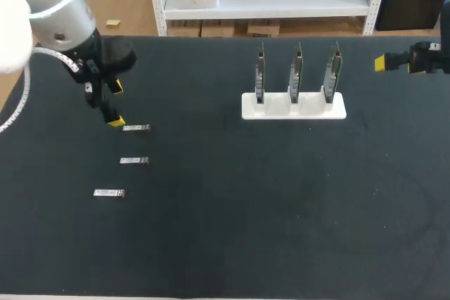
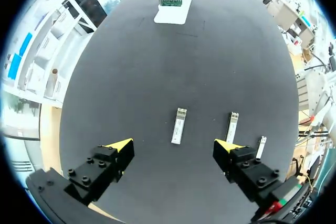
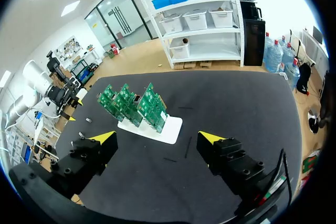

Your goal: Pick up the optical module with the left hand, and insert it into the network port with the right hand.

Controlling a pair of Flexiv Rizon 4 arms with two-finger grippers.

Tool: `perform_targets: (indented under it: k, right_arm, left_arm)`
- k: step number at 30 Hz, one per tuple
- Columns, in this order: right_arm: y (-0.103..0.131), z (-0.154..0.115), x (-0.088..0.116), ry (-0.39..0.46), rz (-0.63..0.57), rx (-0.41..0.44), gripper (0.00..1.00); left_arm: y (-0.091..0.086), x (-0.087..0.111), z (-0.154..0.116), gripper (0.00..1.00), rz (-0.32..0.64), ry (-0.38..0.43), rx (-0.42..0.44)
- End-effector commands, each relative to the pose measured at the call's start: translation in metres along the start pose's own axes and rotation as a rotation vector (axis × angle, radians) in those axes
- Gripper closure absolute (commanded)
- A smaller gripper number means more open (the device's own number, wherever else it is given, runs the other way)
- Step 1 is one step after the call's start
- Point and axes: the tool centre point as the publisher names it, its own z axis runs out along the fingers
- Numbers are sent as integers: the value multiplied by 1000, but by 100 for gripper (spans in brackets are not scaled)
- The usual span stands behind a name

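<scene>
Left wrist view: left tool (image 2: 173,146) spread wide, empty, over optical module (image 2: 179,125); right tool (image 3: 157,138) spread, empty.

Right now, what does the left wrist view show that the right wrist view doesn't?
Only the left wrist view: three optical modules lying flat on the black table, one just ahead of the open left gripper between its fingers, two off toward one finger. Only the right wrist view: the open right gripper and the left arm beyond the white stand; any modules there are too small to tell. Both: that stand with its green cards.
</scene>
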Motion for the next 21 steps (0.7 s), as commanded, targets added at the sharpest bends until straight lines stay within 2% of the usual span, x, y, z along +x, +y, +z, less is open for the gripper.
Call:
perform_targets:
  k: [1, 13, 21]
  right_arm:
    - [1, 0, 0, -1, 1, 4, 0]
    - [1, 0, 0, -1, 1, 4, 0]
    - [1, 0, 0, -1, 1, 4, 0]
  left_arm:
    - [0, -2, 8, 0, 14, 12, -1]
    - [1, 6, 33, 0, 8, 41, 67]
    - [-2, 6, 45, 0, 13, 53, 71]
